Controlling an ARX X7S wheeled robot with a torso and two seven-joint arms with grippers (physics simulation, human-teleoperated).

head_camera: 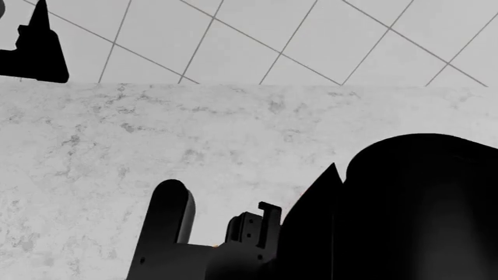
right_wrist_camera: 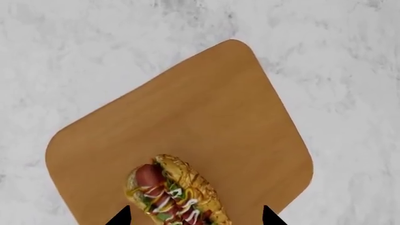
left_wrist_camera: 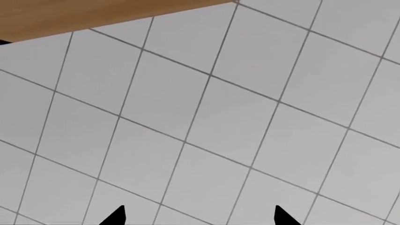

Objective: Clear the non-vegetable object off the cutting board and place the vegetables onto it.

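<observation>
Right gripper (right_wrist_camera: 195,216): fingers apart, one dark tip on either side of the hot dog's near end, touching nothing that could be seen.
Hot dog (right_wrist_camera: 174,191): lay on the cutting board, close under the right gripper, tan bun with reddish sausage and mixed toppings.
Cutting board (right_wrist_camera: 206,112): flat on the grey-veined marble counter (right_wrist_camera: 75,51).
Left gripper (left_wrist_camera: 198,216): fingertips spread wide, nothing between them, facing a white tiled wall (left_wrist_camera: 206,131).
Radish: not seen in any view.
</observation>
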